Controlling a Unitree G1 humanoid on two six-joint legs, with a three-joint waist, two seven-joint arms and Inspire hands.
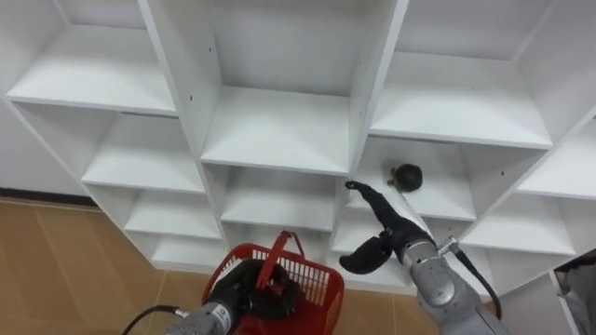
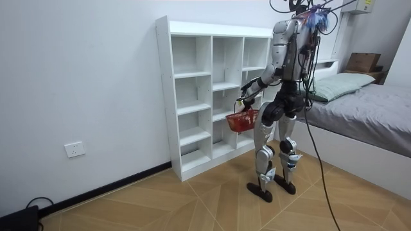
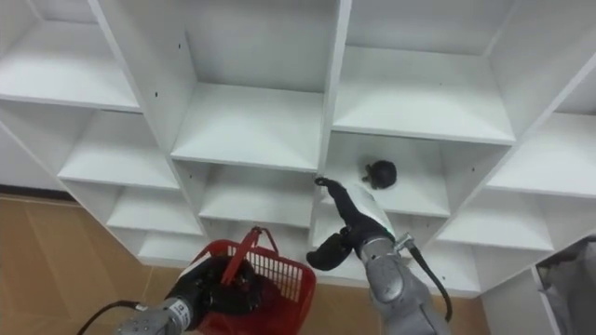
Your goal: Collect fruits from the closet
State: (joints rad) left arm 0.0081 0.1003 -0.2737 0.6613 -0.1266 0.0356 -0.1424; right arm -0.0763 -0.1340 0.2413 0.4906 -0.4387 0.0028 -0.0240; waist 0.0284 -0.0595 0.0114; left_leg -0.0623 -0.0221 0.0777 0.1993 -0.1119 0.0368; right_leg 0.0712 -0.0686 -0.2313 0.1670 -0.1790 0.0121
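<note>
A small dark round fruit [image 1: 407, 175] with a stalk lies on a middle shelf of the white closet [image 1: 279, 130], in the compartment right of the centre column. My right hand [image 1: 391, 233] is open, its fingers stretched up toward that shelf's front edge, just left of and below the fruit, apart from it. Low at the left, my left hand [image 1: 242, 287] is shut on the handle of a red plastic basket [image 1: 321, 279] held in front of the lower shelves. What lies inside the basket is hidden behind the hand. In the room view I stand upright facing the closet [image 2: 192, 96], basket [image 2: 243, 120] at hip height.
The closet's other compartments hold nothing. Wooden floor [image 1: 56, 251] lies below at the left. In the room view a bed [image 2: 366, 109] stands behind me at the room view's right, with a white wall at its left.
</note>
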